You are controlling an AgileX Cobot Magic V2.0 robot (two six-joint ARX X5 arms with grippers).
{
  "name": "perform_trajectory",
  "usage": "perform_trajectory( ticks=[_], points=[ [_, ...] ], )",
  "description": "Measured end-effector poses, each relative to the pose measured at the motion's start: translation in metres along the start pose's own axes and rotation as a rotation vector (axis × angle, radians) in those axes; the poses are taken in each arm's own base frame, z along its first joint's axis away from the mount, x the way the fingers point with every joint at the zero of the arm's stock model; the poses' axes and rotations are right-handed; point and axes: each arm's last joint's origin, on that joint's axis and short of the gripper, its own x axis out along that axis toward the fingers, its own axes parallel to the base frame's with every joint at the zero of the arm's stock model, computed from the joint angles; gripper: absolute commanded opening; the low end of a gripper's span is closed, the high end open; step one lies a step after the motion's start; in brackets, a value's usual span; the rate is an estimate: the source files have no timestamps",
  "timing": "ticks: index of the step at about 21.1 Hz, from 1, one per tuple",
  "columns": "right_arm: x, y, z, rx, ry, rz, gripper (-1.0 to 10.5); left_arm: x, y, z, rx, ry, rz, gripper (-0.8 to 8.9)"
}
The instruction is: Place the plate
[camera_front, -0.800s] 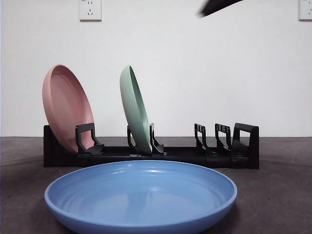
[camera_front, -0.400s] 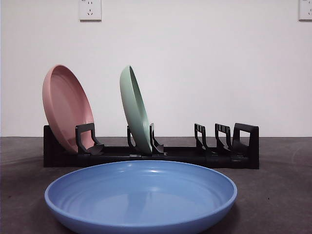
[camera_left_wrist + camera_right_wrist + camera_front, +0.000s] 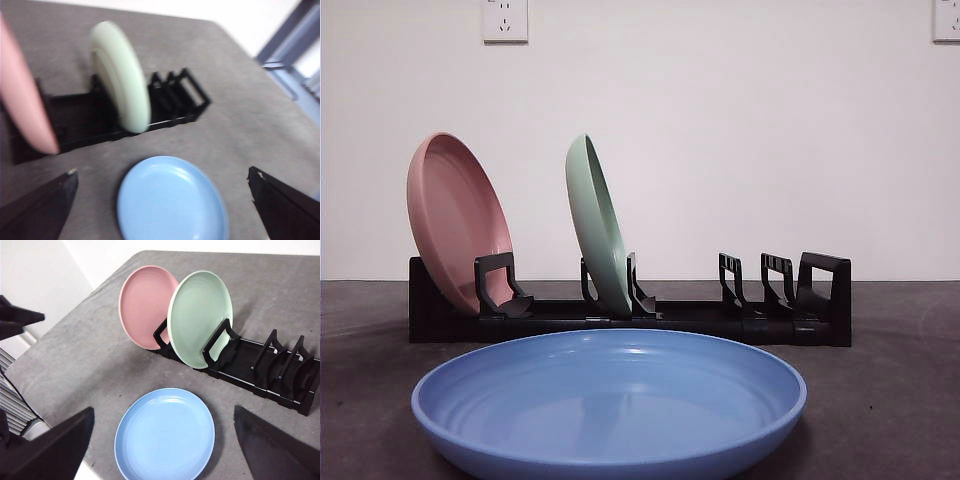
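You have the blue plate [image 3: 609,405] lying flat on the grey table [image 3: 900,400], filling the lower middle of the front view, face up and in front of the black dish rack [image 3: 620,318]. Nothing touches it yet. In the rack, a pink plate [image 3: 458,222] stands on edge at the left end and a green plate [image 3: 597,225] in the next slot; the slots [image 3: 775,285] at the right end of the rack hold nothing.

Neither arm shows in the front view. The left gripper [image 3: 165,200] hangs above the table with its jaws spread wide, the blue plate between them in the lower middle of its blurred wrist picture. The right gripper [image 3: 165,445] is also high, jaws wide apart, with the blue plate at lower centre and the rack running across the upper right.

Expect the plate to be rigid, smooth and glossy, probably ceramic or hard plastic, so fairly weighty, slippery and liable to chip if dropped. It lies low, so the raised rim [image 3: 207,415] is the only place to pinch. Grip it firmly at the edge, one jaw inside and one under the lip, and lift without letting it swing.
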Motion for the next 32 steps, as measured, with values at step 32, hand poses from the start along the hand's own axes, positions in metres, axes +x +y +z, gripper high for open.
perform_trajectory(
  ticks=[32],
  points=[
    [0.005, -0.001, 0.001, 0.029, 0.017, -0.005, 4.4, 0.214, 0.037, 0.085, 0.372, 0.318, 0.911, 3.39]
  ],
)
